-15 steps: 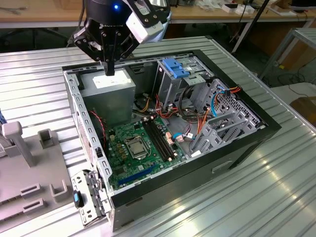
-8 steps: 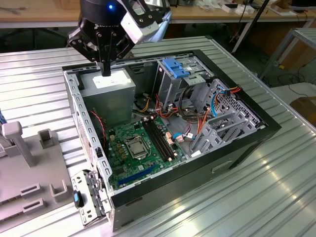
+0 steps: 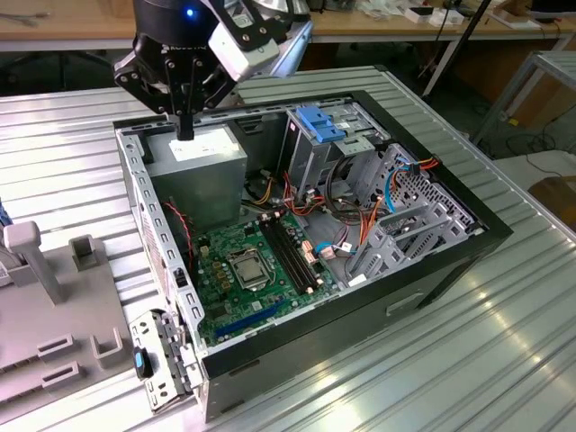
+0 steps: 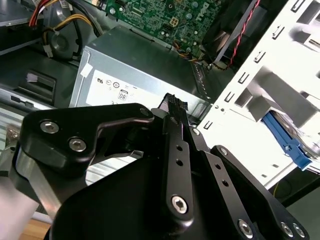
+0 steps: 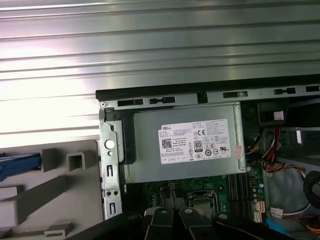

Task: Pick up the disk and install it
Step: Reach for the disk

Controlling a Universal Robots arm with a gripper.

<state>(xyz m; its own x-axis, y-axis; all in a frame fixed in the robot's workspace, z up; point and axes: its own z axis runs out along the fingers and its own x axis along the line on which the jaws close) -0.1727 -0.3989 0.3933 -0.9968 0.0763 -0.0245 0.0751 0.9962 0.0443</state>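
Observation:
My gripper (image 3: 184, 129) hangs over the back corner of the open computer case (image 3: 432, 270), just above the grey power supply (image 3: 200, 166). Its black fingers are shut together with nothing between them; in both wrist views they (image 4: 175, 105) (image 5: 172, 215) point at the labelled power supply (image 5: 185, 145). A bright blue plastic edge (image 5: 19, 165) lies on the grey fixture beside the case, and the second wrist view shows a blue piece with metal behind it (image 4: 289, 141). This looks like the disk's carrier, with most of it out of frame and well away from the gripper.
Inside the case are the green motherboard (image 3: 252, 270), loose cables, and a grey drive cage with a fixed blue bracket (image 3: 319, 121) on top. A grey fixture with upright blocks (image 3: 54, 306) stands at the exterior view's left. All rest on a ribbed metal table (image 3: 468, 360).

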